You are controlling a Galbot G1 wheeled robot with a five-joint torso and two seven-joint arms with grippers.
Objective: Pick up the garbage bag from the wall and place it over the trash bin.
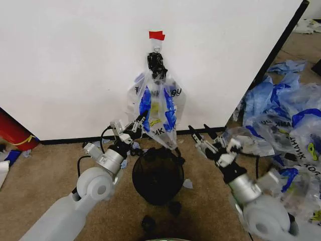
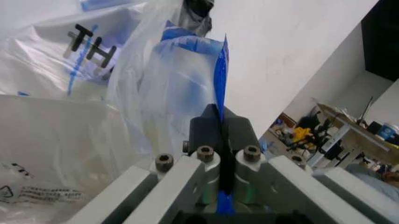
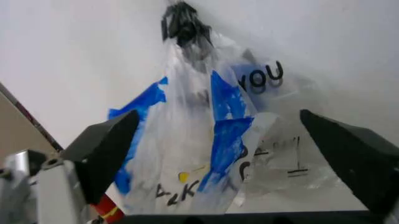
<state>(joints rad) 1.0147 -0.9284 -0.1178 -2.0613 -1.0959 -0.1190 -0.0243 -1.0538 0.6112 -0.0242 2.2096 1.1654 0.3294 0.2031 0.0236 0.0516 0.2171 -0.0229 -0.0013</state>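
on the wall, left gripper pinching garbage bag

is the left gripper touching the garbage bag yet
Touching. In the left wrist view the left gripper is shut on a blue strip of the garbage bag, which runs between its black fingers.

Left arm raised forward, left gripper pinched closed on a fold of the garbage bag; right arm extended at right, right gripper spread wide, holding nothing.
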